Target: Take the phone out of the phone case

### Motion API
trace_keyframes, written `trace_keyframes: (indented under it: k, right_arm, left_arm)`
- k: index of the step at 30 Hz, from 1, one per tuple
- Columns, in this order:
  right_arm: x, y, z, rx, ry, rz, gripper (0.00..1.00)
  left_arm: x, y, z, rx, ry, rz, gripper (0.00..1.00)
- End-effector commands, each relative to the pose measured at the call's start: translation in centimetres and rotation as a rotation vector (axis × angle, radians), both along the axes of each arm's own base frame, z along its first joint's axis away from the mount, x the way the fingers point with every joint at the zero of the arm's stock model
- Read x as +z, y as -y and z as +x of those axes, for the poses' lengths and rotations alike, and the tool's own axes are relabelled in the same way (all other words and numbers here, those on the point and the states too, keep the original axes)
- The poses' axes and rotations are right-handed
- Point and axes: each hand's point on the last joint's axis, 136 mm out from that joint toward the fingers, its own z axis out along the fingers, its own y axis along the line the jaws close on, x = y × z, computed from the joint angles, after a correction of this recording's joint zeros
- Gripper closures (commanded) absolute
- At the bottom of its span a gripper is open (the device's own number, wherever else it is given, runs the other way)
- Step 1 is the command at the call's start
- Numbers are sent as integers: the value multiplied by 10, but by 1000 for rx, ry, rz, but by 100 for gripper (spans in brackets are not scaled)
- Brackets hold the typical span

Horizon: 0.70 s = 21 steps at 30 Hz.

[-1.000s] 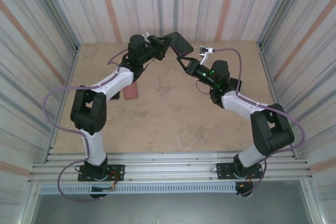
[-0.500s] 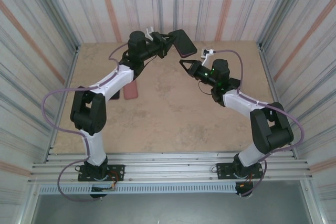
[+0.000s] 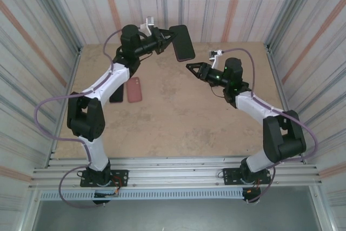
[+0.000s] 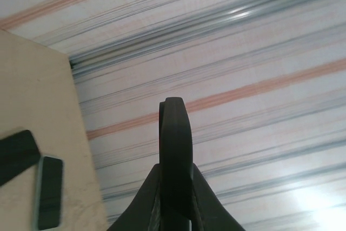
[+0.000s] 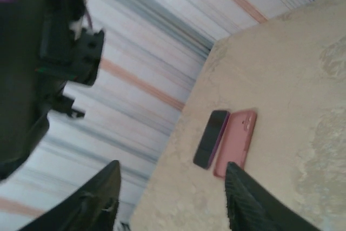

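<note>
Where the top camera looks down on both arms, the left gripper [image 3: 172,40] is raised above the far end of the worktop [image 3: 178,117] and clamped on one end of a dark phone [image 3: 183,43], which sticks out beyond its fingertips toward the right arm. I cannot tell from here whether a case is on it. The right gripper [image 3: 190,67] points at the phone from just below and to the right, near it but not touching. Down on the worktop, well under and behind the left gripper, a pink case [image 3: 134,89] lies flat with a dark slab [image 3: 116,96] just beside it.

From the left wrist, the left gripper [image 4: 175,174] has both fingers pressed against the phone [image 4: 175,133], which is seen edge-on and stands straight up between them against the striped wall. Low to the left of the gripper, on the worktop [image 4: 32,90], lie another dark slab [image 4: 16,155] and a second flat piece [image 4: 48,193] with a pale rim (its colour is hard to read here).

From the right wrist, the right gripper [image 5: 173,169] stands well apart, its fingers [image 5: 97,198] holding nothing. Beyond its gap, on the worktop [image 5: 303,79], the pink case [image 5: 235,143] and the dark slab [image 5: 211,139] lie side by side, touching or nearly so.
</note>
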Motion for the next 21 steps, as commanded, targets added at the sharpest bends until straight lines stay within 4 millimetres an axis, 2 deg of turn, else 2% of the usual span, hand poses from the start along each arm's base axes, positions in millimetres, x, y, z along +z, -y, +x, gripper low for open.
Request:
trace_keyframes:
  k: [1, 6, 10, 21]
  right_arm:
    - [32, -4, -35, 200, 232, -138, 40]
    - [43, -5, -55, 337, 339, -181, 37]
    - [43, -9, -60, 425, 350, -203, 41]
    - [50, -28, -50, 463, 409, -200, 56]
  left_arm:
    - [58, -8, -40, -94, 346, 69, 100]
    - [64, -15, -54, -203, 501, 70, 100]
    - [69, -20, -62, -246, 560, 63, 100]
    - [80, -21, -67, -287, 572, -17, 100]
